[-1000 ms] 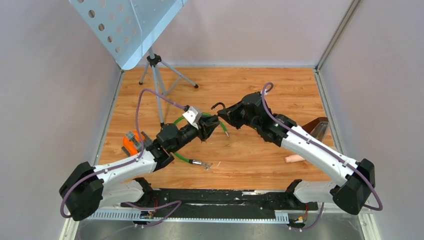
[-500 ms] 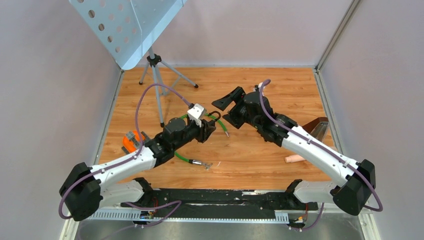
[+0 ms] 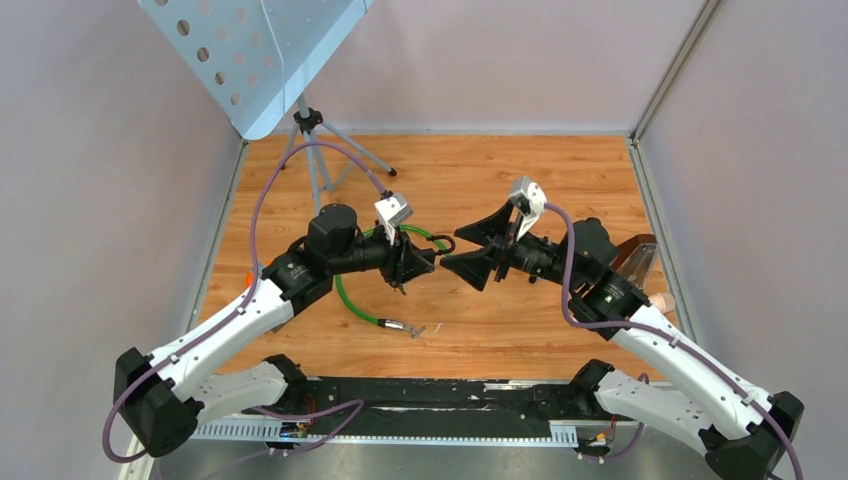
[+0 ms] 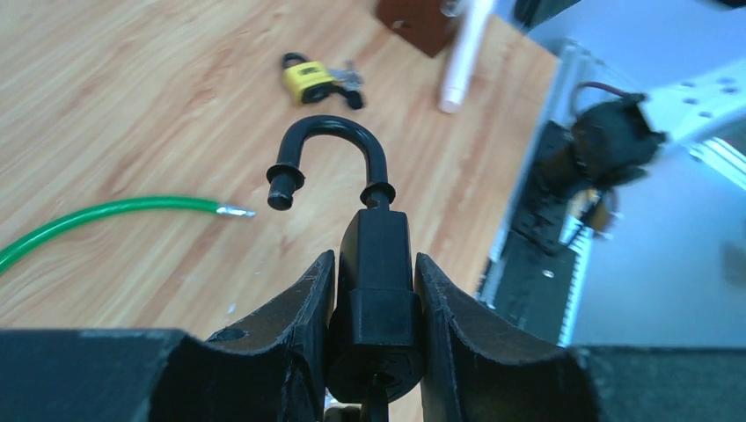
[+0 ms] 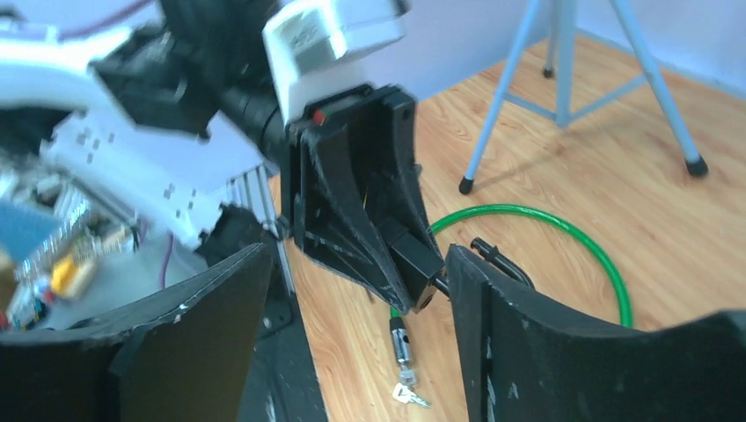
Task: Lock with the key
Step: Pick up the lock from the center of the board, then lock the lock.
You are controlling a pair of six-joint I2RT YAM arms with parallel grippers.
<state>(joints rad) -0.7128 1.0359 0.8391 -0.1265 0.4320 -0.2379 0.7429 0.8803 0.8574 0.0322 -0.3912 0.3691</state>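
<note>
A black padlock is clamped by its body in my left gripper, its shackle swung open and pointing away from the camera. A thin dark stem pokes out of its keyhole end; I cannot tell if that is the key. From above, the left gripper holds the padlock over the table's middle. My right gripper faces it a short way to the right, open and holding nothing. The right wrist view shows the padlock beyond the right gripper.
A green cable loops under the left gripper, with small keys at its end. A yellow padlock, a brown block and a pale cylinder lie to the right. A music stand's tripod stands at the back left.
My right gripper has opened, let go of the shackle and risen and turned. The left arm has turned, keeping the padlock in its grip.
</note>
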